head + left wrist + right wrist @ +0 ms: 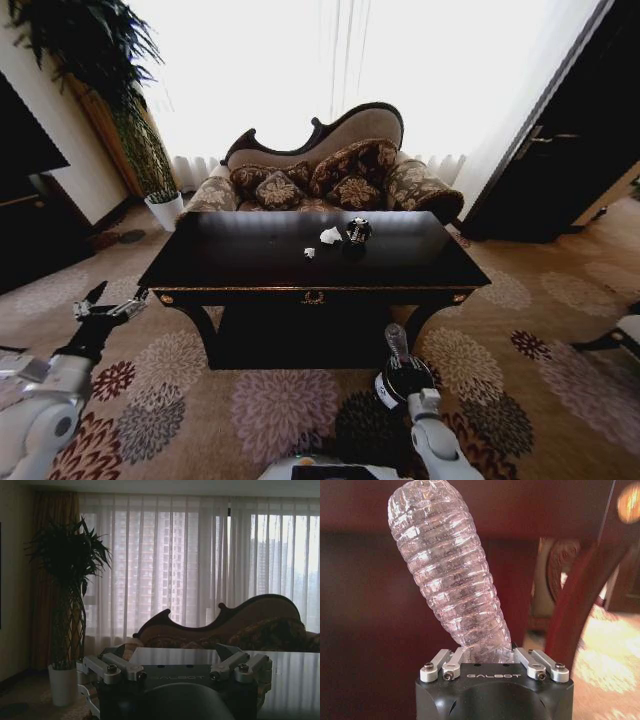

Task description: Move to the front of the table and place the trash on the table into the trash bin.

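The right gripper [485,655] was clamped on the neck end of a clear ribbed plastic bottle [445,565], which leaned away from the fingers at a tilt. In the head view this gripper [398,357] sat low in front of the table [250,265], near its right front leg, with the bottle [396,342] projecting from it toward the table's front edge. Directly beneath and behind the gripper stood the trash bin [403,382], a dark cylinder with a white patch, on the patterned carpet [280,400]. Whether the bottle touched the bin's rim could not be determined.

Beyond the right gripper, on the tabletop, lay the remaining trash: a white paper lump [330,236], a smaller white scrap [309,252] just beside it, and a dark shiny roundish piece [357,231] touching or nearly touching the larger lump.

The left gripper [108,309] was held low to the left of the table, well apart from the trash, with its fingers spread wide. In the left wrist view its open fingers [112,666] pointed toward the glossy tabletop [295,675]. Past the table stood a patterned sofa [330,175] and, to its left, a potted plant [67,605] before curtained windows.
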Available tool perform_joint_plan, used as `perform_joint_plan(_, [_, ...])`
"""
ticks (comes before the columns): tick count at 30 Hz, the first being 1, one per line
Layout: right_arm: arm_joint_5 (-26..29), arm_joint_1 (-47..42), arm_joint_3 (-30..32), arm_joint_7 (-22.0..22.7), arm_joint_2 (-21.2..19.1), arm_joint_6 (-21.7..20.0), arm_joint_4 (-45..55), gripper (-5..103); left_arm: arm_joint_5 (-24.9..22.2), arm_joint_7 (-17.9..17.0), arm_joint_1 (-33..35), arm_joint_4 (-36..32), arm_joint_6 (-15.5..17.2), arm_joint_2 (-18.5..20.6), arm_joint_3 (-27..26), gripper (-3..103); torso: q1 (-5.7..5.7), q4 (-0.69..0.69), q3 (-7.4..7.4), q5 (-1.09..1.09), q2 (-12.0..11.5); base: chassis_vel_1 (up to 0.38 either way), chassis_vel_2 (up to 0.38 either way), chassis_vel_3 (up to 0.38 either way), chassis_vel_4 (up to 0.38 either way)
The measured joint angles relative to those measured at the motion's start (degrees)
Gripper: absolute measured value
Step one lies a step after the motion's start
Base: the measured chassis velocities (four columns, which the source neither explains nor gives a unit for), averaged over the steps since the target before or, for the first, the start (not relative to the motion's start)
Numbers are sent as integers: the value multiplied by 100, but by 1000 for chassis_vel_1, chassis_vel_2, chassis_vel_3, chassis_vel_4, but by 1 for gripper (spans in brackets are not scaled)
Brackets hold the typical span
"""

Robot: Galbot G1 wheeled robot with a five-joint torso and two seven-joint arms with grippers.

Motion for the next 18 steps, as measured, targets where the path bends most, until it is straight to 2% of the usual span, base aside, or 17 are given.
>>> perform_joint_plan(3, [-71, 566, -67, -89, -135, 229, -1193, 29, 0, -6, -7, 0, 0, 5, 5, 100, 1, -1, 0, 0, 0, 0, 0, 0, 0])
perform_joint_plan(5, [-95, 677, -80, -95, -155, 301, -1408, 29, 0, -6, -7, 0, 0, 5, 7, 100, 1, -2, 1, 0, -1, 0, 0, 0, 0])
perform_joint_plan(7, [-253, 1177, -87, -85, -229, 597, -2253, 29, 0, -7, -9, -1, 1, 7, 10, 100, 0, 0, 0, 0, -1, 0, 0, 0, 0])
perform_joint_plan(18, [-750, 2056, 21, -68, -322, 1078, -4069, 29, -2, -11, -14, -4, 8, 11, 17, 100, 1, -1, 0, -1, -1, 0, 0, 0, 0])
